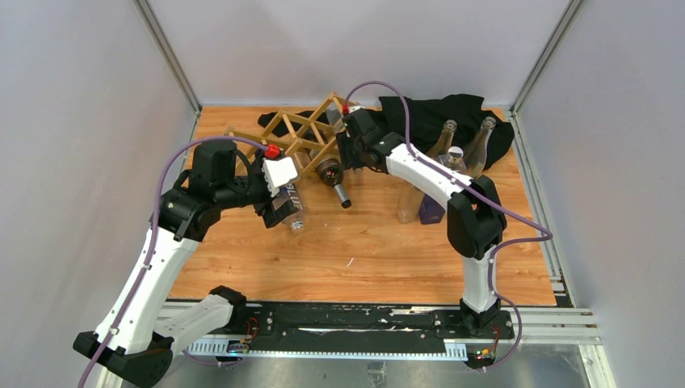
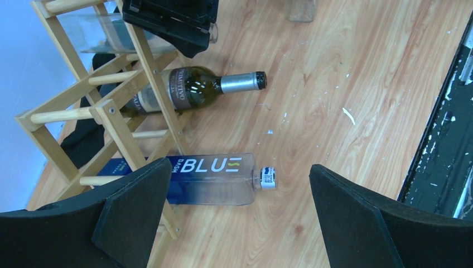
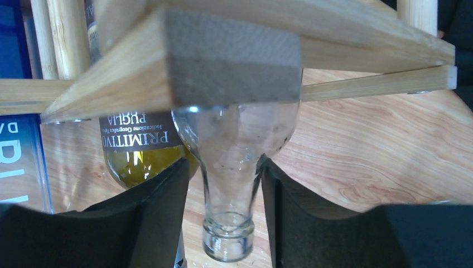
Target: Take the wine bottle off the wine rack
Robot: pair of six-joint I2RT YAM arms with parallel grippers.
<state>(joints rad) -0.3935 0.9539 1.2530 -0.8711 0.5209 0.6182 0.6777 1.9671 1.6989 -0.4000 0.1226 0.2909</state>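
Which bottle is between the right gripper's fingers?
The clear, empty glass bottle in the tan wooden rack; the dark green Primitivo bottle and the blue-labelled bottle lie beside it.

The wine rack (image 3: pixel 223 61) hides the body of the clear wine bottle (image 3: pixel 230 184); the left edge crops the blue bottle (image 3: pixel 17 162).

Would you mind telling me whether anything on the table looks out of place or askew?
The black cloth lies crumpled along the back of the table and shows behind the wine rack, which sits skewed to the table's edges. Small white flecks mark the wood.
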